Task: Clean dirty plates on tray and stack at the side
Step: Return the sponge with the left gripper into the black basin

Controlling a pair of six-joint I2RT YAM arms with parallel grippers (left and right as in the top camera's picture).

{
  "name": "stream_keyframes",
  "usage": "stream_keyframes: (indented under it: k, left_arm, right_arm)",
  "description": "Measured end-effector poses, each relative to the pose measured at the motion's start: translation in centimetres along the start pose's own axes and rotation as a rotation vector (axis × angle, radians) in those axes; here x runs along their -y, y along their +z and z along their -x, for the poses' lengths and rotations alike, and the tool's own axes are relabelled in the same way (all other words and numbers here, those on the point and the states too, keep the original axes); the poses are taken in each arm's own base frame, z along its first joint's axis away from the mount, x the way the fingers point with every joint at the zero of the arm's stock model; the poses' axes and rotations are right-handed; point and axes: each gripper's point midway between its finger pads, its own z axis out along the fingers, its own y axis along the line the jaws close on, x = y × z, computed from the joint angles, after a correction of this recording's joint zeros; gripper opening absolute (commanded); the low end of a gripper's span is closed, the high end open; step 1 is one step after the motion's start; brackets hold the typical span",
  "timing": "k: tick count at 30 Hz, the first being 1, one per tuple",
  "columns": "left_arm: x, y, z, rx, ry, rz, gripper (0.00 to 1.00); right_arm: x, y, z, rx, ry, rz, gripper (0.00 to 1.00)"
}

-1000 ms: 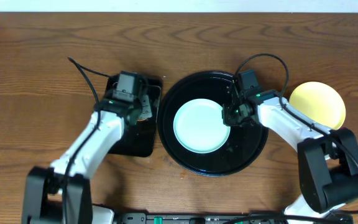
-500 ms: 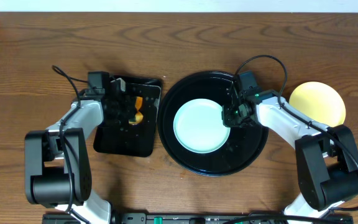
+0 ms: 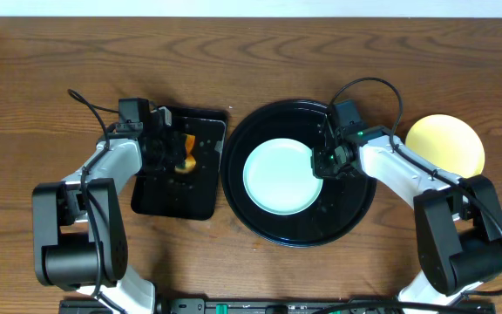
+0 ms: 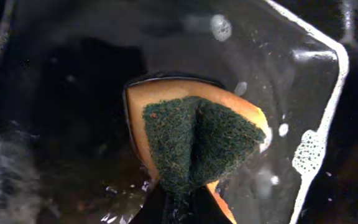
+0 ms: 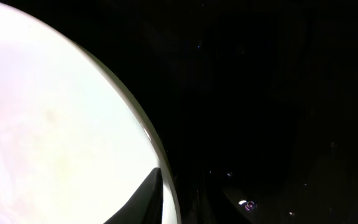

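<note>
A pale mint-blue plate (image 3: 277, 177) lies in the round black tray (image 3: 356, 214). My right gripper (image 3: 321, 162) is partly open at the plate's right rim. In the right wrist view one dark finger (image 5: 143, 200) lies on top of the plate (image 5: 48, 118), the gripper (image 5: 176, 182) straddles the rim, and the other finger is lost in the dark. A pale yellow plate (image 3: 445, 146) rests on the bare wood at the right. My left gripper (image 3: 174, 155) is shut on an orange sponge (image 3: 188, 159), folded with its green pad (image 4: 197, 143) outward, over the wet rectangular tray (image 3: 168, 199).
The rectangular black tray (image 4: 319, 93) holds water with foam along its edge. Both arms' cables arch above the trays. Brown wood tabletop (image 3: 251, 61) lies behind both trays and at the far left.
My left arm has come down and slightly to the left and the gripper points mostly down into the rectangular tray, sponge showing. The right gripper stays at the plate's rim.
</note>
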Motion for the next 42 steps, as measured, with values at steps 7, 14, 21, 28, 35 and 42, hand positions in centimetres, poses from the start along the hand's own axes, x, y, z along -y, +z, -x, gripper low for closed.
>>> stream_keyframes:
  k: [7, 14, 21, 28, 35, 42]
  left_arm:
    - [1.6, 0.0, 0.2, 0.007, 0.056, -0.049, 0.74]
    - [1.9, 0.0, 0.8, 0.033, 0.074, -0.059, 0.77]
    - [1.2, 0.1, 2.5, 0.107, 0.096, -0.01, 0.77]
    - [1.1, 0.3, 2.5, 0.111, 0.105, 0.012, 0.42]
    - [2.5, 1.1, 1.5, 0.085, 0.158, 0.021, 0.08]
    - [2.4, 0.9, 1.3, 0.086, 0.166, 0.049, 0.67]
  right_arm:
    - [0.0, 0.0, 0.0, 0.0, 0.0, 0.0, 0.17]
    - [0.0, 0.0, 0.0, 0.0, 0.0, 0.0, 0.17]
    - [0.0, 0.0, 0.0, -0.001, 0.0, 0.0, 0.17]
    - [0.0, 0.0, 0.0, -0.001, 0.0, 0.0, 0.17]
    - [0.0, 0.0, 0.0, -0.001, 0.0, 0.0, 0.17]
    - [0.0, 0.0, 0.0, -0.001, 0.0, 0.0, 0.18]
